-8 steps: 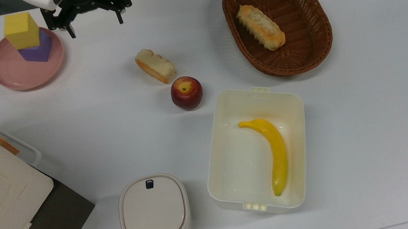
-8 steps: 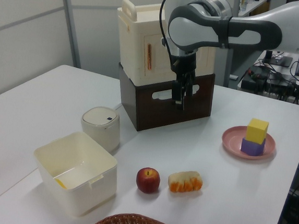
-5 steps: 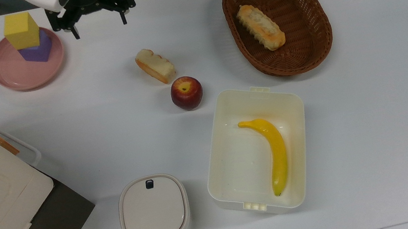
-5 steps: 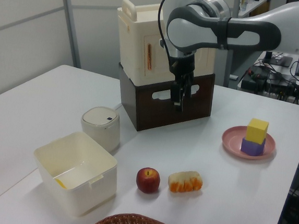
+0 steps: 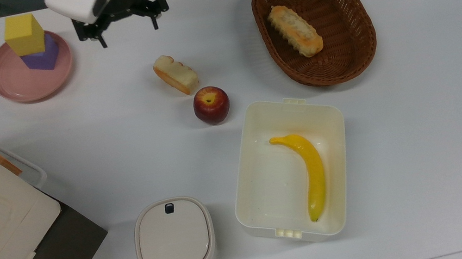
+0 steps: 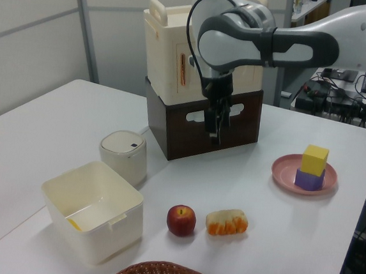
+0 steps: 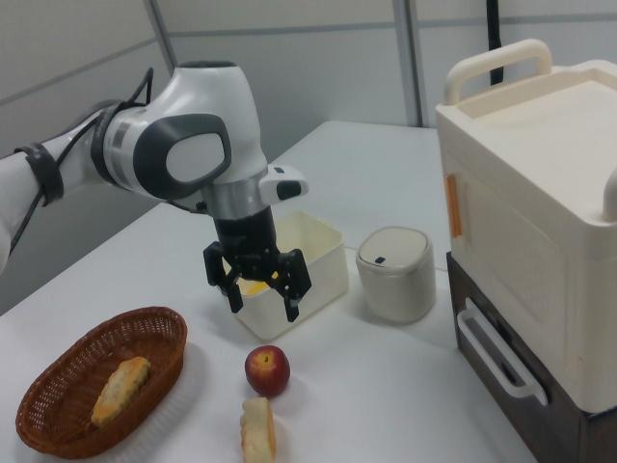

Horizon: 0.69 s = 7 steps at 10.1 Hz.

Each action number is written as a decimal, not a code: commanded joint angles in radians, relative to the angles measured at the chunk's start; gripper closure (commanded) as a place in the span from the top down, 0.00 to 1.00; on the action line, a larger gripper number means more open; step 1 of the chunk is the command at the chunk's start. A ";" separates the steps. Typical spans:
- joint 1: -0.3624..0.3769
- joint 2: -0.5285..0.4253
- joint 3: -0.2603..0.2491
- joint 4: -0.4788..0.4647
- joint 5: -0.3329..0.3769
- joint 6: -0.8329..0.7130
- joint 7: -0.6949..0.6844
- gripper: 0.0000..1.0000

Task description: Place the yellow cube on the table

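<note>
the yellow cube stands upright on top of a purple block, its long axis vertical, and the pair sits on a round pink plate near the top view's upper left corner; in the left view the same stack shows at the right, the cube's faces turned slightly off from those of the block beneath it. the plate rests on the white table. the hand hangs in the air above the table, just to the top view's right of the plate, touching nothing; its two dark fingers point down and are spread wide apart with nothing between them, seen plainly in the right view, where the hand hovers in front of a cream tub. in the left view the hand shows in front of a dark brown crate that carries a cream box. near the middle of the table lie a piece of bread and a red apple, close together. the open cream tub holds a yellow banana, and to the top view's left of it stands a small lidded container. a brown wicker basket at the top view's upper right holds a bread roll.
</note>
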 commanded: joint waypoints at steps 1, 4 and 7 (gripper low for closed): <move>0.028 0.014 -0.009 -0.023 0.006 -0.012 0.004 1.00; 0.047 0.064 -0.009 -0.036 -0.021 -0.017 0.005 1.00; 0.077 0.112 -0.009 -0.057 -0.036 -0.015 0.008 1.00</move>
